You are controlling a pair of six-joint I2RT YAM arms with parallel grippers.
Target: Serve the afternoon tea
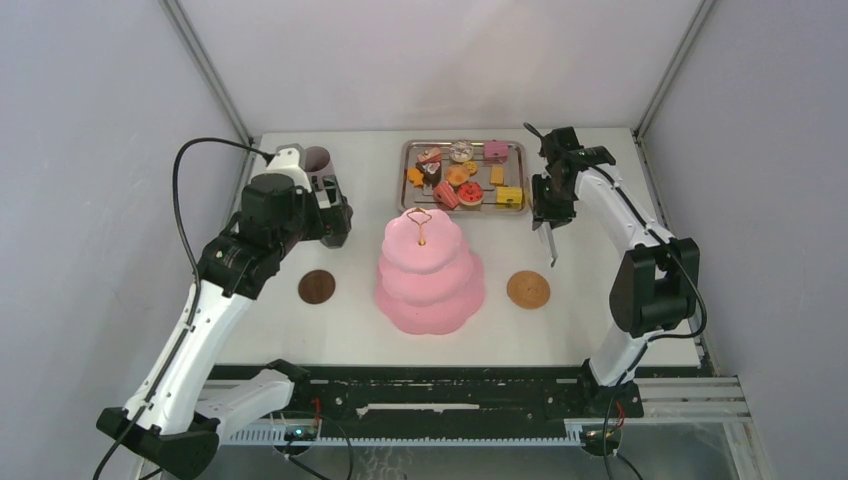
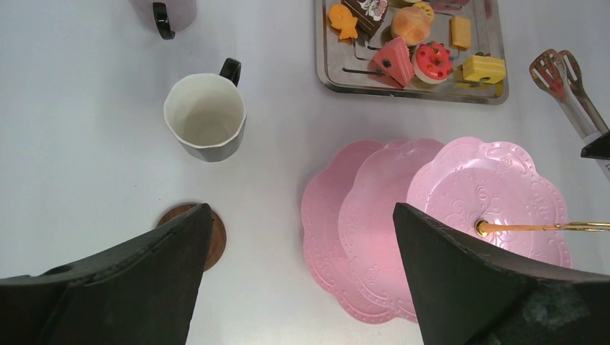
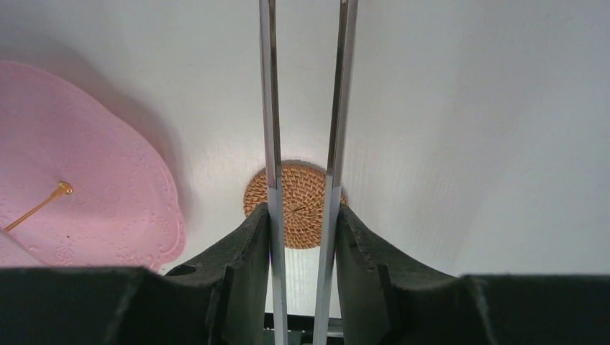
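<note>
The pink three-tier stand [image 1: 430, 272] with its gold handle stands at mid-table; it also shows in the left wrist view [image 2: 374, 215]. Toy cakes [image 1: 462, 175] lie on the steel tray [image 1: 410, 150] behind it. My left gripper [image 1: 335, 215] is open and empty above the table [image 2: 302, 208], near the grey mug [image 2: 206, 118]. The mauve mug [image 1: 316, 158] stands at the far left. My right gripper [image 1: 550, 212] is partly open around steel tongs [image 1: 550, 245], right of the stand; the two tong arms [image 3: 270, 108] run between its fingers [image 3: 248, 244]. The tong tips [image 2: 554, 68] hold nothing.
A dark round coaster [image 1: 317, 287] lies left of the stand, partly behind my left finger [image 2: 183, 237]. A woven coaster [image 1: 528, 290] lies right of it, below the tongs [image 3: 298, 208]. Grey walls close in on the table on three sides.
</note>
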